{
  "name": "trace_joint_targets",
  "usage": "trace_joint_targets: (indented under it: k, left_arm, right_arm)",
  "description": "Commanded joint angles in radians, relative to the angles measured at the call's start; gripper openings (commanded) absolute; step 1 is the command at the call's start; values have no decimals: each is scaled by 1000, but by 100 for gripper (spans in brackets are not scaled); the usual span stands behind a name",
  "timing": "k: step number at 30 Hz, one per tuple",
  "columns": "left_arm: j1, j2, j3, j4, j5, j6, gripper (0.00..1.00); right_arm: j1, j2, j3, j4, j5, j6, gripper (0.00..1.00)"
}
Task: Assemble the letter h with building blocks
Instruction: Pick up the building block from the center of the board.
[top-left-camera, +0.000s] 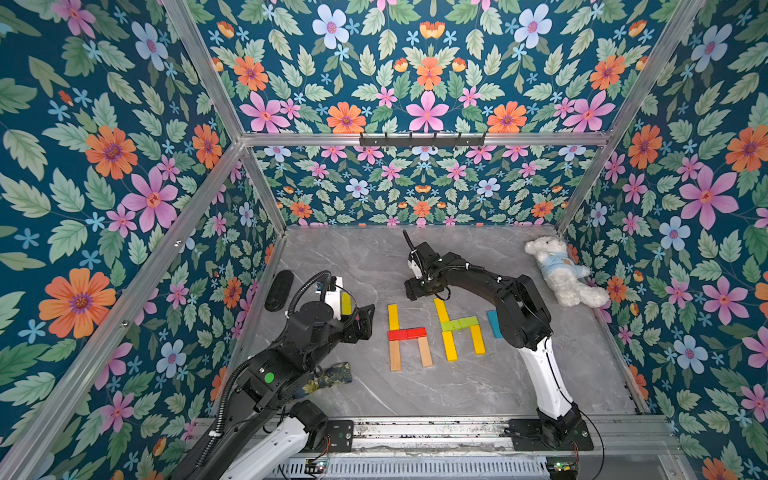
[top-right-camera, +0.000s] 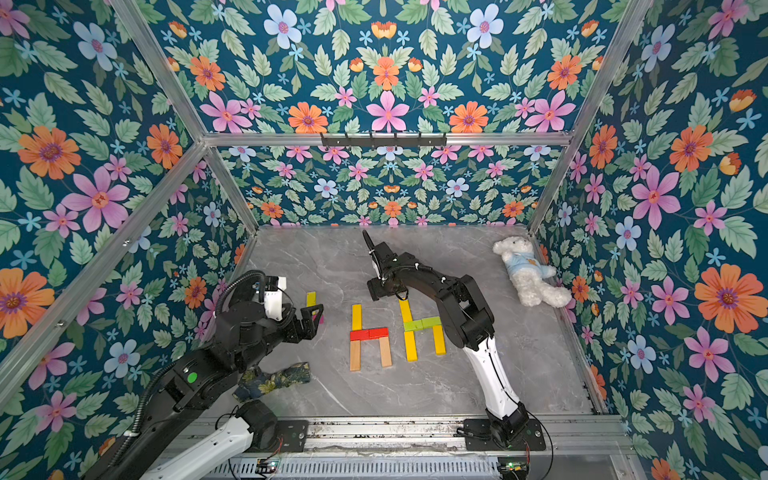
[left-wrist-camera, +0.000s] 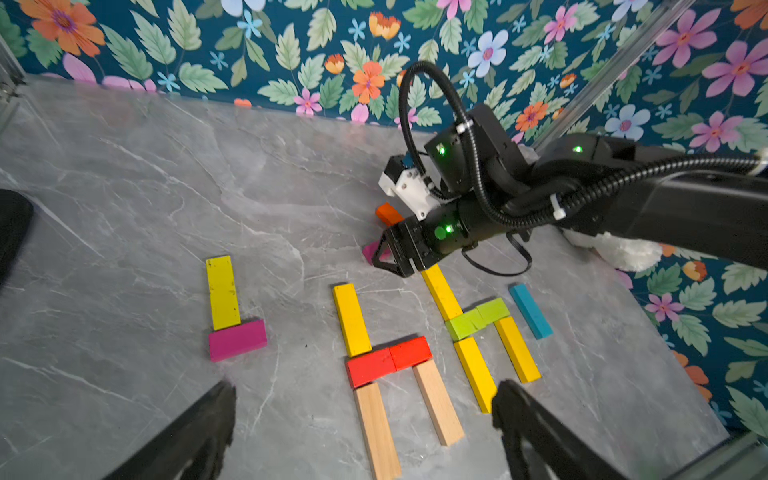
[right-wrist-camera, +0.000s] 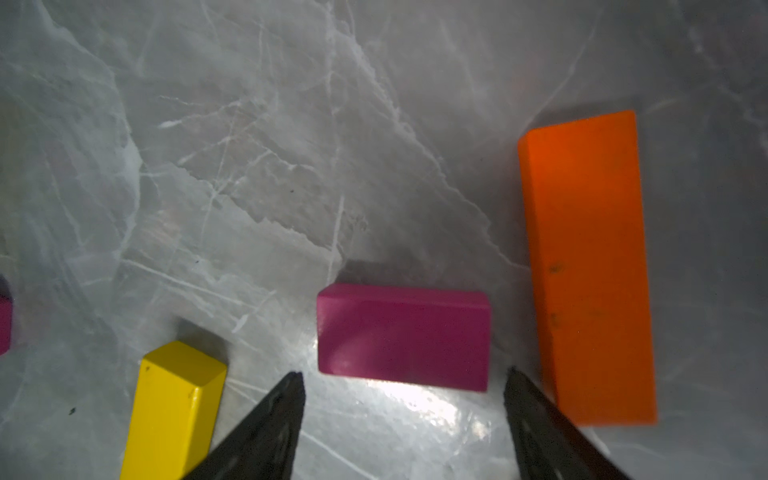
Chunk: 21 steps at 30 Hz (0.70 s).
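Just beyond the lime-barred h (top-left-camera: 459, 323), the right claw (right-wrist-camera: 404, 376) hangs spread and empty over a magenta block (right-wrist-camera: 402, 336) that lies flat on the counter (right-wrist-camera: 249, 166), an orange block (right-wrist-camera: 588, 266) just beside it. A red-barred h (top-left-camera: 407, 333) lies left of the lime one, a blue bar (left-wrist-camera: 530, 311) right of it. The left claw (left-wrist-camera: 365, 392), also spread and empty, is at the left side.

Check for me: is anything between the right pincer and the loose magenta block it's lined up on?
Nothing visible. The right pincer is open and aimed straight at the magenta block, with nothing between them. The orange block lies apart from it but close beside one jaw, so it might get nudged on the way down.
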Motion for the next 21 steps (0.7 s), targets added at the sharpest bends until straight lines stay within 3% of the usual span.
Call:
trace_joint_targets:
  k: [1,10,21]
  left_arm:
    - [3,32,3,-34,48,-17,99]
    - [56,78,13,-76,115,-15,99]
    - [71,71,7,-89,114,-2,99]
  right_arm:
    - [1,15,20,-39,12,-29,77]
    - [7,52,76,-81,54,-47,75]
    - [26,113,171,-135,82,-48,71]
